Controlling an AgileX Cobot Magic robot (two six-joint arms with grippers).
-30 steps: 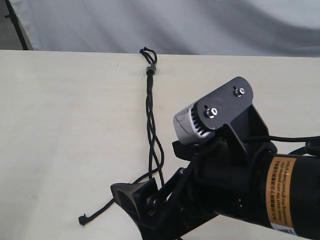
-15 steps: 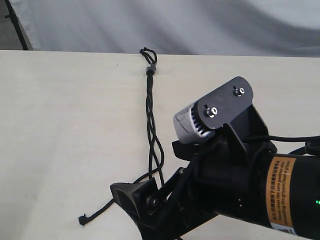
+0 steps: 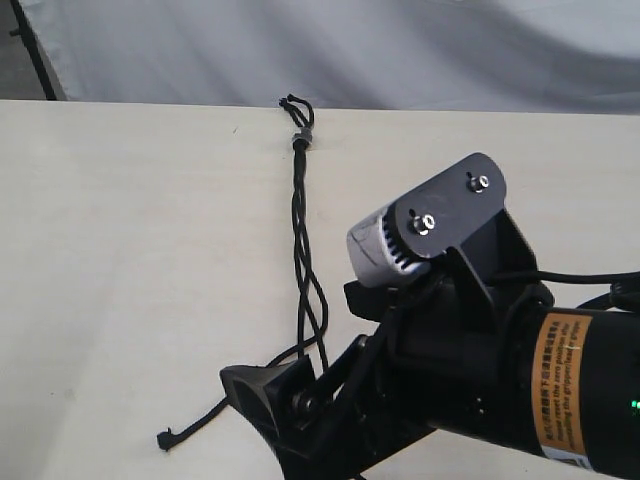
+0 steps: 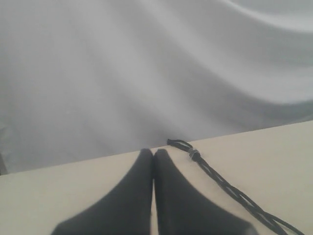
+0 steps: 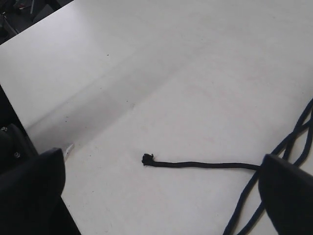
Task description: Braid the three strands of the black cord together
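The black cord (image 3: 297, 200) lies on the pale table (image 3: 120, 250), running from the far edge toward the near side. At its far end a small grey band (image 3: 301, 138) binds it, and little loops (image 3: 293, 102) beyond the band reach the table's far edge. On the near side of the band the three strands (image 3: 310, 285) cross over one another loosely a few times, then part close to the right arm. One loose strand (image 3: 200, 418) trails off to the near left and ends in a knotted tip (image 3: 165, 440), lying free on the table.

The right gripper (image 5: 161, 157) is spread wide and holds nothing. In its wrist view the loose strand and its tip lie on the table between the two fingers (image 5: 29, 191) — whether the strand touches the other finger, I cannot tell. In the exterior view the right arm fills the near right corner.

The left gripper (image 4: 153, 155) is closed, its fingers pressed together with nothing between them. Its wrist view shows the banded end of the cord near the fingertips but apart from them. A grey cloth (image 3: 400, 50) hangs behind the far edge.
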